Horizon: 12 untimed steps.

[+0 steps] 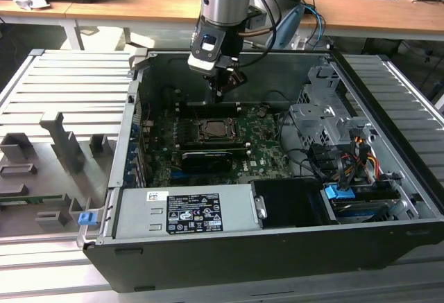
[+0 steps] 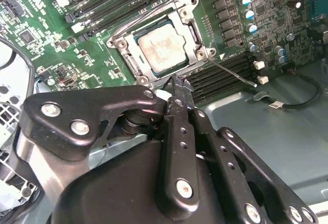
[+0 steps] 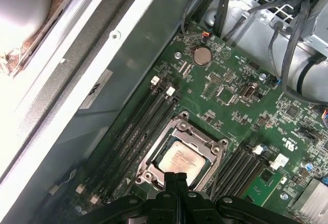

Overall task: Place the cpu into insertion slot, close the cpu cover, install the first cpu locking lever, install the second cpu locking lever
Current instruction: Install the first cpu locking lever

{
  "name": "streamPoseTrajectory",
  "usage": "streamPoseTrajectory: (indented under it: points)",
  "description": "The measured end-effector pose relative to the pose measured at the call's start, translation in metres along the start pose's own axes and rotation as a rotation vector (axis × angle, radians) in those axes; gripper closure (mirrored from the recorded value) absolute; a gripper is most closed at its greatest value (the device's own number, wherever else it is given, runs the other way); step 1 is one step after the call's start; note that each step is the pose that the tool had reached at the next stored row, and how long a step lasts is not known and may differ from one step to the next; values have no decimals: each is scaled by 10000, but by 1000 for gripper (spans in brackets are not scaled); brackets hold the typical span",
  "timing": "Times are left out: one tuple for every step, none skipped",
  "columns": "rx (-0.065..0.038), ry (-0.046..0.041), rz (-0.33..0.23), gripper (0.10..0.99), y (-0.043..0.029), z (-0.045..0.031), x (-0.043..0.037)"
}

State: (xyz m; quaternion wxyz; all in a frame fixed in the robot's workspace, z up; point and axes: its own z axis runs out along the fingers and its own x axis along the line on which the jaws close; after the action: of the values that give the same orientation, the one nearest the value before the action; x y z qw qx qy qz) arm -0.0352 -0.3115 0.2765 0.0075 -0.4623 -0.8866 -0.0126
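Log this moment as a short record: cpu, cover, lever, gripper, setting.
cpu: lying flat, metal top up, framed by the cover
cpu cover: down around the cpu, centre open
lever: thin metal rod angling out from the cover's corner across the memory slots; cannot tell if it is latched
gripper: shut, holding nothing, tips just above the cover's edge
setting: open computer case, green motherboard inside

Exterior view: high, looks down into open pc case [image 1: 208, 251]. Both wrist views: close over cpu [image 2: 161, 49] [image 3: 182, 159], diff. angles.
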Motion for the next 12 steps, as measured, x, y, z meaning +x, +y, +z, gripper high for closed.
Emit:
streamPoseTrajectory:
  points:
    - [1,1,-44,980,0,0,0]
    - [2,2,-97,980,0,0,0]
    - [3,2,-150,980,0,0,0]
    - [6,4,-260,980,0,0,0]
    - [10,7,-421,980,0,0,0]
    - [15,9,-612,980,0,0,0]
    - [21,13,-872,980,0,0,0]
    - [26,16,-1061,980,0,0,0]
    - [30,19,-1218,980,0,0,0]
    - [33,20,-1330,980,0,0,0]
    - [37,23,-1474,980,0,0,0]
    - [39,24,-1584,980,0,0,0]
